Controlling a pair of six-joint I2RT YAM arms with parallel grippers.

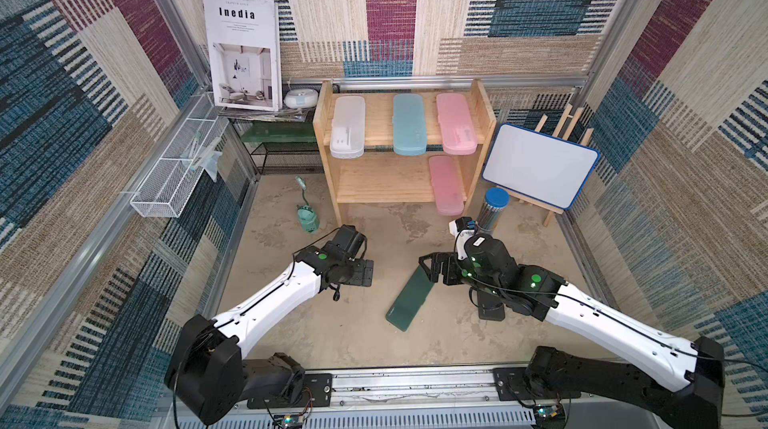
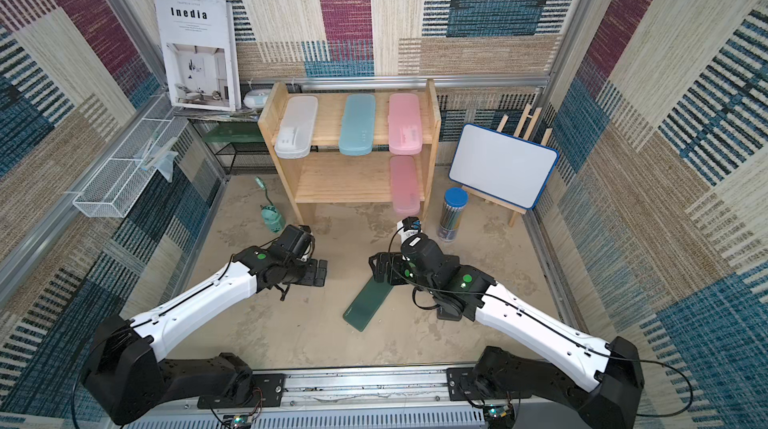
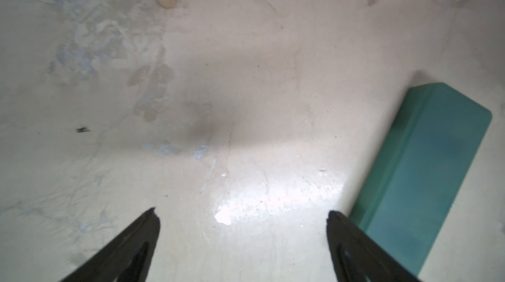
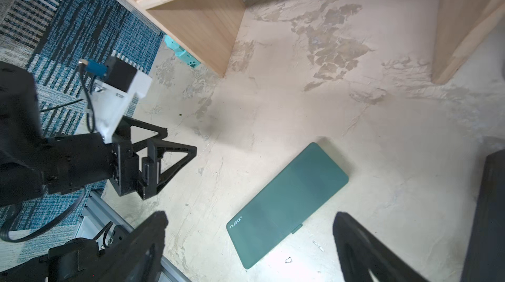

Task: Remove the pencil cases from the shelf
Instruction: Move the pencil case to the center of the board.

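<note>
1. Four pencil cases sit on the shelf [image 1: 382, 184]. The frosted white case [image 1: 348, 128], the light blue case [image 1: 409, 125] and the upper pink case [image 1: 455, 123] lie side by side on the top tier. The lower pink case [image 1: 446, 186] lies alone at the right end of the bottom tier.
2. The dark green case [image 1: 409, 302] already lies flat on the table [image 1: 311, 323], partly under the right tool [image 1: 432, 267].
3. Both tools have their fingers spread wide and hold nothing; the left tool [image 3: 241, 212] hangs over bare table.
4. The likely next target is the dark green case. It lies partly under the right tool, long axis running aslant, near end toward the left. The right arm is clearly nearer, and its tool is aimed down at the table.
</note>
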